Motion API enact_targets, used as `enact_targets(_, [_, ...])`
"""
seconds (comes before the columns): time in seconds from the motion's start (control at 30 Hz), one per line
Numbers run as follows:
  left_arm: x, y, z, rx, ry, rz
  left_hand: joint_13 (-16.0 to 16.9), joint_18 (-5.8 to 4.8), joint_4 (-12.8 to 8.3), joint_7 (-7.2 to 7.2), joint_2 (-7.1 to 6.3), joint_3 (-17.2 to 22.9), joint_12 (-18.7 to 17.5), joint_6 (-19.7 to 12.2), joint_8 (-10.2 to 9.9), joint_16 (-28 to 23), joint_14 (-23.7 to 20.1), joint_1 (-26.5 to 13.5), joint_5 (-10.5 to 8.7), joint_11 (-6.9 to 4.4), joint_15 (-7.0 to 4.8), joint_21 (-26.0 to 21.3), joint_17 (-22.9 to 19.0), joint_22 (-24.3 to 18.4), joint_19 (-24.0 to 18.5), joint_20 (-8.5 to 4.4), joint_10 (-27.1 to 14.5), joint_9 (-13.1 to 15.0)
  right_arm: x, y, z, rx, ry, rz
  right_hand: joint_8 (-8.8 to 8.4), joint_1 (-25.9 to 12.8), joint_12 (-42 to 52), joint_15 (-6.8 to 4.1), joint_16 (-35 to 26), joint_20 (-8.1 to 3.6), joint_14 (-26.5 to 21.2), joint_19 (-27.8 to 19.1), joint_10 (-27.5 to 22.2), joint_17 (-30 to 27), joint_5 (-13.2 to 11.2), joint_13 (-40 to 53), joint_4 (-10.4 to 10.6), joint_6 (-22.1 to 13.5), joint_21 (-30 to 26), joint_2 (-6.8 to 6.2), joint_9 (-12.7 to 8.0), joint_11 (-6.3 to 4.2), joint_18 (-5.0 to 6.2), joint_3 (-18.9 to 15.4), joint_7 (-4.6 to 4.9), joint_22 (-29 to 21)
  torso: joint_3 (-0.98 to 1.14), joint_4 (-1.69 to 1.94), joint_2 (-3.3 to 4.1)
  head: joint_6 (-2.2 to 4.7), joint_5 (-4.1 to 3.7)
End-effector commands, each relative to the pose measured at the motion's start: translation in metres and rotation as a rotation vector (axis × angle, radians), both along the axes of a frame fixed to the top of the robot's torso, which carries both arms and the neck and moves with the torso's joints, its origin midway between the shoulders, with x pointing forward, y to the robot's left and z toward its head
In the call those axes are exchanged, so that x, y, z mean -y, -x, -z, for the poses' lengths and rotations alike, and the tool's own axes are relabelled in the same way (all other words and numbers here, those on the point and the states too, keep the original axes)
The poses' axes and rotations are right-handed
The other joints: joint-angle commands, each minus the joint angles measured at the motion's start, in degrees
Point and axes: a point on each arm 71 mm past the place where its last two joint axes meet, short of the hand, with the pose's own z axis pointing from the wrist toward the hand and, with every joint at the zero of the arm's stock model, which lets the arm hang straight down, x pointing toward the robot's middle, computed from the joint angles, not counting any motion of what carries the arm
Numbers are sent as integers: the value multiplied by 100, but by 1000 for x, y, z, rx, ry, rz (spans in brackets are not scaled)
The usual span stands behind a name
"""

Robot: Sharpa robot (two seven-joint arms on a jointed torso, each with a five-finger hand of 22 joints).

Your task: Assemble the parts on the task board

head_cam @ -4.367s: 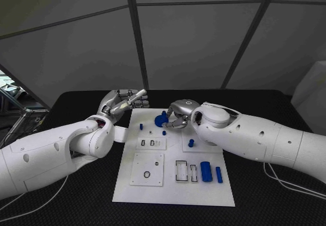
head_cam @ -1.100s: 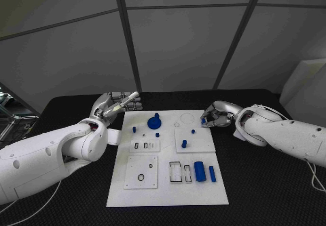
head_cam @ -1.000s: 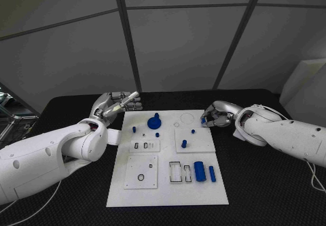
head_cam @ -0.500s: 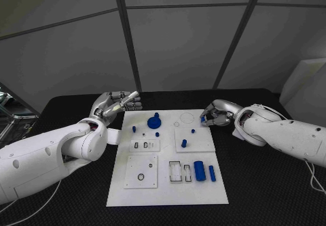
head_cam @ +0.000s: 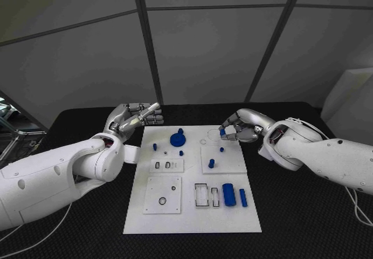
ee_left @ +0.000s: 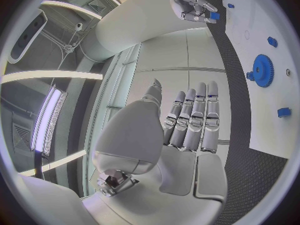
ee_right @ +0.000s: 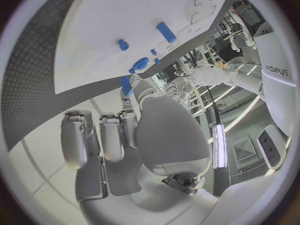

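The white task board point(head_cam: 194, 216) lies mid-table. My right hand point(head_cam: 239, 128) hovers over the board's far right corner and pinches a small blue piece point(head_cam: 223, 131), also seen in the left wrist view as the blue piece point(ee_left: 214, 16) and in the right wrist view as the blue piece point(ee_right: 127, 85). It is close to a drawn circle point(head_cam: 214, 133). My left hand point(head_cam: 137, 115) is raised beside the board's far left corner, fingers straight, holding nothing. A blue gear point(head_cam: 176, 140) stands on the board between the hands. The left wrist view shows my left hand point(ee_left: 181, 135) and the gear point(ee_left: 262, 70).
Small blue pegs point(head_cam: 154, 146) point(head_cam: 211, 163) stand on the board's far half. A thick blue cylinder point(head_cam: 228, 194) and a thin one point(head_cam: 243, 197) lie near two rectangular slots point(head_cam: 200, 195). Black table point(head_cam: 311, 216) surrounds the board.
My right hand has moved left and slightly up, carrying the blue piece from beside the board's right edge to above its far right corner. The left hand has stayed put.
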Motion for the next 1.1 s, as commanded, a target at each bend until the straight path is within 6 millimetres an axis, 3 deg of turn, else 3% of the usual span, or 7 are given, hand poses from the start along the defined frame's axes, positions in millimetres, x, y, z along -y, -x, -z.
enact_targets(0.03, [1,-1,-1,0,9,7,-1,-152,-28,2,54,5,-28,4,-36,-36,6,-6,7,-3,-11,-7,6,-8,-36,3,-13,2,-17,5,-5,10,-9,36,17,10,-12,-46,34,-43,549,239,-4,1252,15,684,-11,46,25,55,9,-36,-67,50,14,1071,-16,-9,-47,-19,33])
enact_targets(0.2, [1,-2,0,-3,11,5,-1,-152,-30,3,57,5,-29,3,-37,-39,7,-5,5,-3,-11,-7,8,-8,-36,3,-13,2,-61,14,-8,7,-14,-14,6,2,-91,-45,15,-44,540,228,-56,1215,26,613,-20,32,17,66,4,-32,-64,98,21,1056,-15,-10,-73,-67,117])
enact_targets(0.33, [2,-3,0,-5,13,5,-1,-152,-31,3,58,5,-29,3,-37,-39,8,-5,4,-3,-11,-7,8,-8,-36,3,-13,2,-93,20,-9,0,-9,-53,-3,-6,-113,-43,12,-44,538,223,-69,1209,34,596,-24,21,14,65,0,-28,-62,122,26,1050,-25,12,-83,-87,139])
enact_targets(0.5, [3,-4,1,-5,13,2,-1,-152,-31,3,58,5,-29,3,-37,-39,8,-5,4,-3,-11,-7,8,-8,-36,3,-13,2,-121,26,-4,-12,21,-80,-7,-14,-130,-42,10,-44,537,230,-80,1205,38,581,-25,15,18,65,-2,-26,-64,136,29,1059,-51,22,-104,-146,190])
enact_targets(0.57, [3,-5,1,-6,12,1,-1,-152,-31,3,58,5,-29,3,-37,-39,8,-5,4,-3,-11,-7,8,-8,-36,3,-13,2,-131,29,-1,-19,39,-86,-8,-21,-133,-41,8,-44,537,238,-81,1203,36,579,-24,14,22,61,-2,-25,-67,140,31,1069,-50,22,-102,-166,223])
enact_targets(1.1, [4,-5,1,-6,12,1,-1,-152,-32,1,59,3,-29,4,-37,-41,9,-7,4,-3,-11,-6,10,-8,-36,3,-11,2,-169,44,31,-64,166,-123,-8,-139,-198,-36,-28,-38,520,219,-115,1136,64,528,3,31,8,-14,-2,-23,-61,163,28,1046,-38,21,-95,-241,322])
